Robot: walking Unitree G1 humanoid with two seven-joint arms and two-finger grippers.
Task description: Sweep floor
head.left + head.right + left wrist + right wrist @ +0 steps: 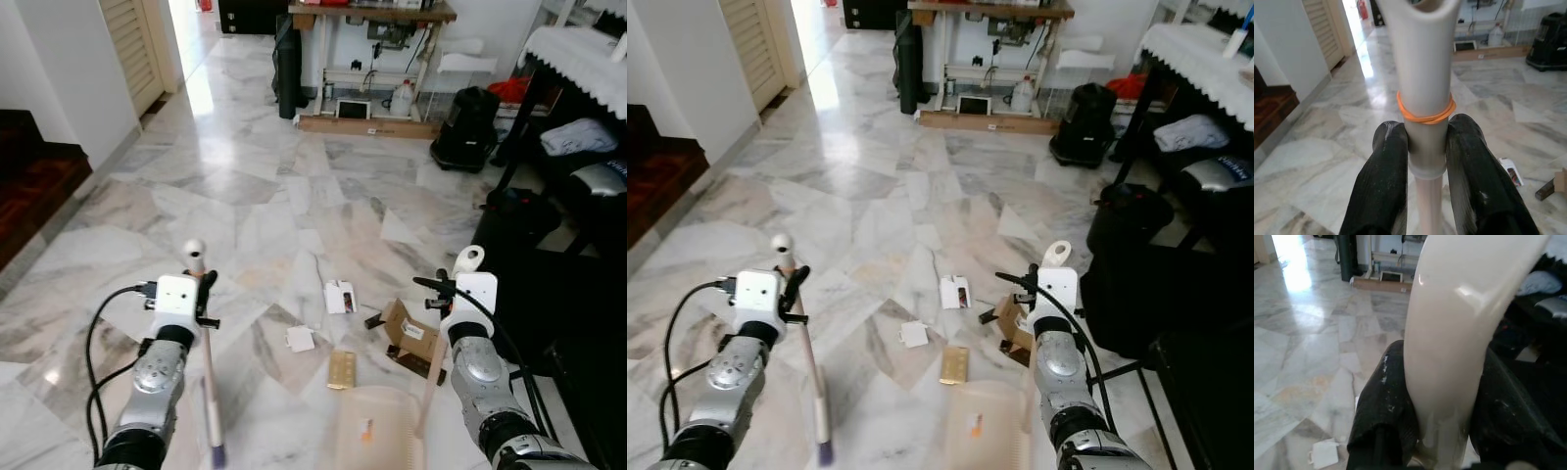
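Observation:
My left gripper (201, 294) is shut on a pale broom handle (209, 372), which runs down to the floor in front of me; its rounded top (194, 249) stands above the fingers. In the left wrist view both black fingers (1388, 181) clamp the handle (1425, 63) just below an orange rubber band (1425, 115). My right gripper (446, 289) is shut on the white handle (468, 260) of a translucent dustpan (377, 431) resting on the marble. Litter lies between them: white paper (300, 339), a small white carton (340, 296), a cardboard box (409, 331) and a tan packet (342, 369).
A black bag (464, 127) and a desk (372, 15) with clutter under it stand at the back. Dark furniture (549, 284) and a cloth-covered table (578, 49) line the right. Dark wooden steps (29, 176) lie at the left, with open marble floor ahead.

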